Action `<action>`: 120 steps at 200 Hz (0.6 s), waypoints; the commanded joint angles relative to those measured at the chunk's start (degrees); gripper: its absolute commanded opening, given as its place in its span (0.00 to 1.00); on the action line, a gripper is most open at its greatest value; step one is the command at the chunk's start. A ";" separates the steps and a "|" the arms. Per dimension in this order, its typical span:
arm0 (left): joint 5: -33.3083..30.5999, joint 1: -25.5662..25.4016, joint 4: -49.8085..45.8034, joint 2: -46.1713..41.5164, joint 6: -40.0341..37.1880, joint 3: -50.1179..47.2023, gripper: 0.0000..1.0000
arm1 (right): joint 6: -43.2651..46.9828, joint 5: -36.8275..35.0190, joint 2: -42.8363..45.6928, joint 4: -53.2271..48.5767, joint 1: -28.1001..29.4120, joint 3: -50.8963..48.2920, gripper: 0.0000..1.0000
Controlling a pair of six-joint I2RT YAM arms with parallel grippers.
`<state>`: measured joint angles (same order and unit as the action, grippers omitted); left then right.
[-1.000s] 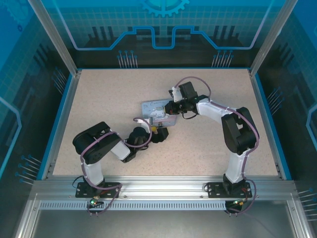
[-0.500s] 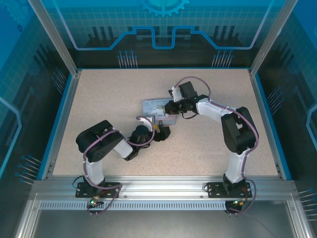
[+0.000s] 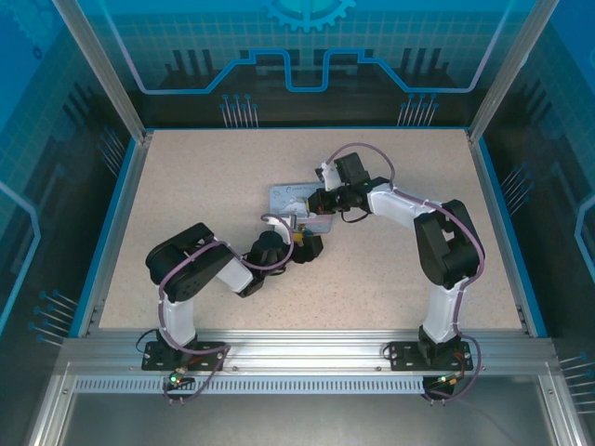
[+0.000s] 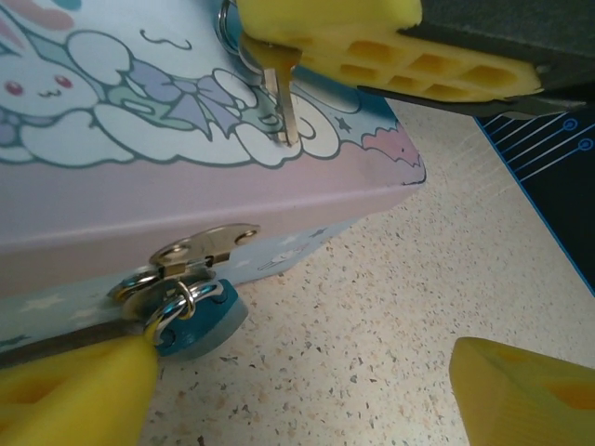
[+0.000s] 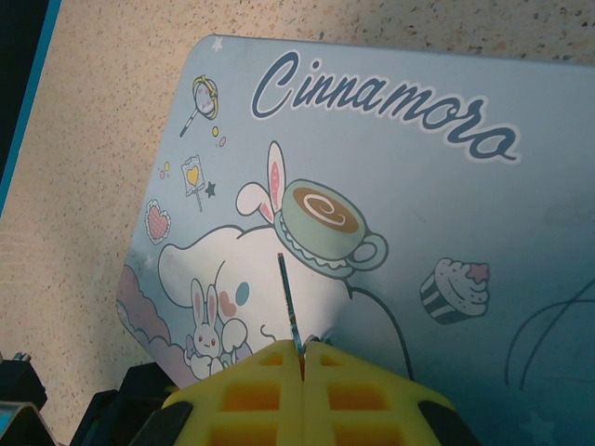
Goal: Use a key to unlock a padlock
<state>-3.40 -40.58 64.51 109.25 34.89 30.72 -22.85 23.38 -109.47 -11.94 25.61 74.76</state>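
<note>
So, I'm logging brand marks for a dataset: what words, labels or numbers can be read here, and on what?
"Cinnamoro": dark blue script across the lid of the tin, right wrist view.
In the top view the lid's print is too small to read.
Nothing else is legible.

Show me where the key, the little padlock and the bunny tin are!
key (image 4: 284, 110): left wrist view, on its thin silvery blade.
padlock (image 4: 208, 325): left wrist view, on its teal body.
tin (image 5: 437, 195): right wrist view, on the bare blue part of its lid.
</note>
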 commanded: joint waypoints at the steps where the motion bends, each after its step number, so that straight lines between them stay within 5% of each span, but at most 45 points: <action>1: 0.79 -0.30 1.21 1.13 2.74 0.86 0.81 | 0.38 0.13 -1.55 -2.04 0.67 0.47 0.00; 120: -5.50 -1.38 9.66 4.65 9.47 0.66 0.65 | -0.71 1.30 -1.20 -0.12 0.67 -0.84 0.00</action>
<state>-7.33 -41.21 69.58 112.38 41.82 30.72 -23.07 24.23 -109.54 -11.73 25.61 74.74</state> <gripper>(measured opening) 0.664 0.045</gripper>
